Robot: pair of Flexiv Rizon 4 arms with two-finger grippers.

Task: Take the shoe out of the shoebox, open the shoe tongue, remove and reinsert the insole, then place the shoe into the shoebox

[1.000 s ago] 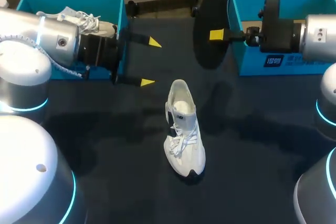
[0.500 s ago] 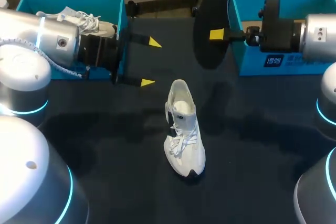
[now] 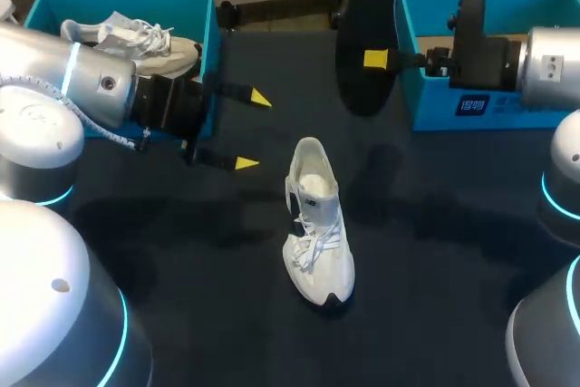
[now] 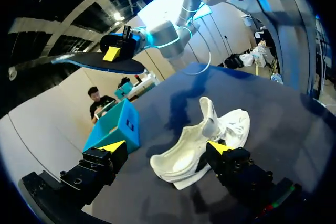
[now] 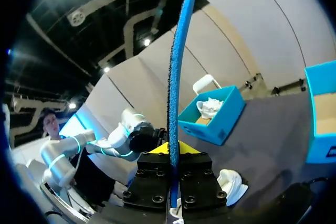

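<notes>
A white shoe (image 3: 316, 221) stands upright on the dark table, heel away from me, toe towards me, tongue pulled up. My left gripper (image 3: 251, 130) is open just left of the shoe's heel, well above the table. In the left wrist view the shoe (image 4: 202, 141) lies ahead of my left gripper (image 4: 165, 147), between its spread fingers but not touched. My right gripper (image 3: 373, 60) is shut on the dark insole (image 3: 365, 29), holding it on edge in the air behind the shoe. The insole (image 5: 177, 82) rises blue-edged from my right gripper (image 5: 171, 147).
A teal shoebox (image 3: 207, 11) at the back left holds a second white shoe (image 3: 136, 38). Another teal shoebox (image 3: 408, 33) stands at the back right, behind my right arm. Dark table stretches around the shoe.
My left arm has swung down and slightly back towards the left, its gripper now lower beside the shoe's heel. The right arm and insole have hardly moved.
</notes>
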